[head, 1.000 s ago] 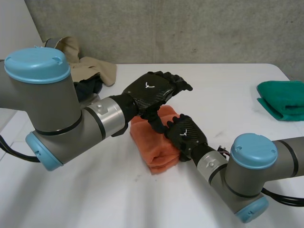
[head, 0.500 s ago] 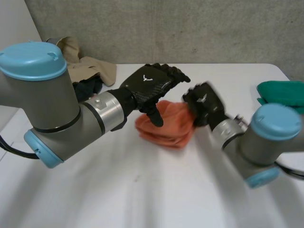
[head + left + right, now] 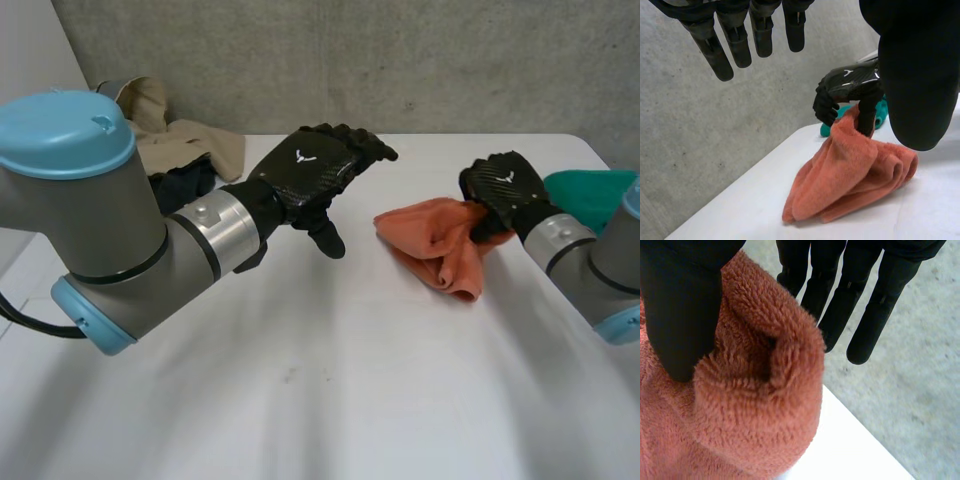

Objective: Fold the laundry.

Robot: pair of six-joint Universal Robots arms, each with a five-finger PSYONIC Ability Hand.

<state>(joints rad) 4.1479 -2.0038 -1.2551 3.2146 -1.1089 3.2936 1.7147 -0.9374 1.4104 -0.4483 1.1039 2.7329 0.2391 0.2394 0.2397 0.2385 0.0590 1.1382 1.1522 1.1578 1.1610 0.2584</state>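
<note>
Dragged rightward, the orange terry towel [image 3: 435, 240] is pinched in my right robot hand [image 3: 503, 186]; my left robot hand [image 3: 310, 175] hovers slack-fingered.

A white table [image 3: 330, 400] stands in soft, even light. Directly behind the table rises a rough, speckled grey concrete wall [image 3: 420, 60]. A paler panel [image 3: 30, 45] stands beyond the table's far-left corner.

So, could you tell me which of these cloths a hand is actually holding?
The orange towel, pinched by the right hand; the green towel and beige garment lie untouched.
</note>
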